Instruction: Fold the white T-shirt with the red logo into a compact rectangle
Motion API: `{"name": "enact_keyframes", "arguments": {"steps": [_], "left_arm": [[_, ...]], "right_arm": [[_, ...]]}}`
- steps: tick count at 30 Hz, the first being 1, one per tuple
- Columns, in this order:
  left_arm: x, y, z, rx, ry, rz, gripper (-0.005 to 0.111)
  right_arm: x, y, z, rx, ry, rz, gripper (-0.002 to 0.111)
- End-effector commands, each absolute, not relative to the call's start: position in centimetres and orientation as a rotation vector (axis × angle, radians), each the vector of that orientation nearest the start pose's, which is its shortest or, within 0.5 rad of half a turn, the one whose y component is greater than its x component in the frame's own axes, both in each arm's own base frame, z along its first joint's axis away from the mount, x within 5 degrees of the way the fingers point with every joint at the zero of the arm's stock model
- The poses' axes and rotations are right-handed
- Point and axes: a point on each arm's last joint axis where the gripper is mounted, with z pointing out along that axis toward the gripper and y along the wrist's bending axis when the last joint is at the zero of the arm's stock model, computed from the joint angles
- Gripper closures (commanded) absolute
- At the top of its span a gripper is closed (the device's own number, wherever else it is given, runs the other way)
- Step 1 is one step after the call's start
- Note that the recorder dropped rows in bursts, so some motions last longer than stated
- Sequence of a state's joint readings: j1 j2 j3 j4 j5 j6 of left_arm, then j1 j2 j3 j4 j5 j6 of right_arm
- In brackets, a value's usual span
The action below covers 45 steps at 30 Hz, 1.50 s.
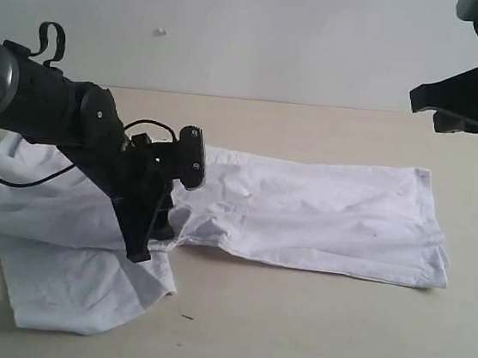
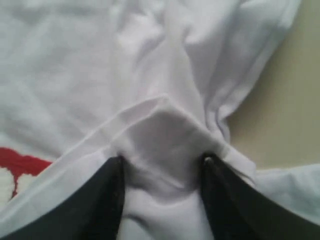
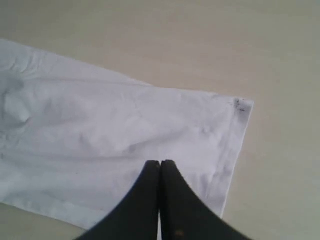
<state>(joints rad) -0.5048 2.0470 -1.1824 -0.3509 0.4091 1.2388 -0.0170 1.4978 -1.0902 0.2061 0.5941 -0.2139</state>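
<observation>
The white T-shirt (image 1: 305, 208) lies folded lengthwise into a long band across the table, with a looser flap hanging toward the front at its left end (image 1: 79, 290). My left gripper (image 1: 140, 250) presses down on that left part. In the left wrist view its jaws (image 2: 162, 160) stand apart, with a raised fold of white cloth (image 2: 165, 125) between them. A bit of the red logo (image 2: 20, 162) shows at the edge of that view. My right gripper (image 1: 425, 98) hangs high above the shirt's right end, and its fingers (image 3: 160, 162) are pressed together and empty.
The beige table (image 1: 333, 337) runs in front of and behind the shirt. A pale wall (image 1: 281, 37) stands behind it. The shirt's hemmed right corner (image 3: 240, 107) carries a small dark mark.
</observation>
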Motion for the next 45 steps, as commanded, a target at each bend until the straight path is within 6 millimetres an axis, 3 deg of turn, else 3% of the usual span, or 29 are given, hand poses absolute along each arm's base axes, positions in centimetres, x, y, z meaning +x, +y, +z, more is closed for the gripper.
{"name": "enact_keyframes", "arguments": {"steps": [1, 6, 10, 11, 13, 16, 18, 19, 21, 24, 26, 29, 36, 39, 43, 45], "left_arm": [[33.5, -19.8, 12.0, 1.815, 2.043, -0.078, 0.063], [30.9, -18.9, 11.0, 2.077, 2.184, -0.262, 0.077], [30.9, -18.8, 11.3, 2.046, 2.216, -0.255, 0.066], [31.2, -19.0, 12.6, 1.966, 2.204, -0.233, 0.055], [31.6, -19.1, 15.5, 1.824, 2.161, -0.176, 0.046], [31.2, -19.1, 18.9, 1.724, 2.121, -0.186, 0.046], [29.5, -19.5, 20.6, 1.658, 2.192, -0.4, 0.046], [28.5, -19.7, 20.5, 1.672, 2.224, -0.478, 0.046], [26.3, -19.9, 19.2, 1.727, 2.323, -0.46, 0.046], [22.5, -19.4, 15.6, 1.877, 2.426, -0.192, 0.046], [21.1, -18.9, 14.2, 1.896, 2.449, -0.103, 0.046], [20.5, -17.6, 12.4, 1.832, 2.447, 0.024, 0.046], [20.4, -16.7, 11.4, 1.836, 2.452, 0.129, 0.048], [20.3, -16.4, 10.7, 1.903, 2.46, 0.172, 0.065], [20.5, -16.2, 10.1, 1.969, 2.445, 0.222, 0.103], [20.7, -16.3, 10.9, 1.97, 2.453, 0.24, 0.106]], "right_arm": [[31.8, 0.3, 28.1, -0.073, 2.45, 0.11, 0.108], [31.7, 0.3, 28.0, -0.074, 2.458, 0.112, 0.108], [31.7, 0.3, 28.0, -0.074, 2.465, 0.116, 0.108], [31.7, 0.3, 28.0, -0.074, 2.465, 0.116, 0.108], [31.7, 0.3, 28.0, -0.074, 2.463, 0.116, 0.108], [31.7, 0.3, 28.0, -0.073, 2.457, 0.114, 0.108], [31.7, 0.3, 28.0, -0.073, 2.457, 0.114, 0.108], [31.7, 0.3, 28.0, -0.073, 2.459, 0.114, 0.108], [31.7, 0.3, 28.0, -0.073, 2.459, 0.114, 0.108], [31.6, 0.3, 28.0, -0.075, 2.47, 0.117, 0.108], [31.5, 0.4, 27.9, -0.077, 2.482, 0.12, 0.108], [31.5, 0.4, 27.8, -0.079, 2.492, 0.123, 0.108], [31.4, 0.5, 27.8, -0.063, 2.496, 0.151, 0.108], [31.5, 0.5, 27.9, -0.062, 2.492, 0.15, 0.108], [31.5, 0.5, 27.9, -0.062, 2.492, 0.15, 0.108], [31.5, 0.5, 27.9, -0.062, 2.492, 0.15, 0.108]]}}
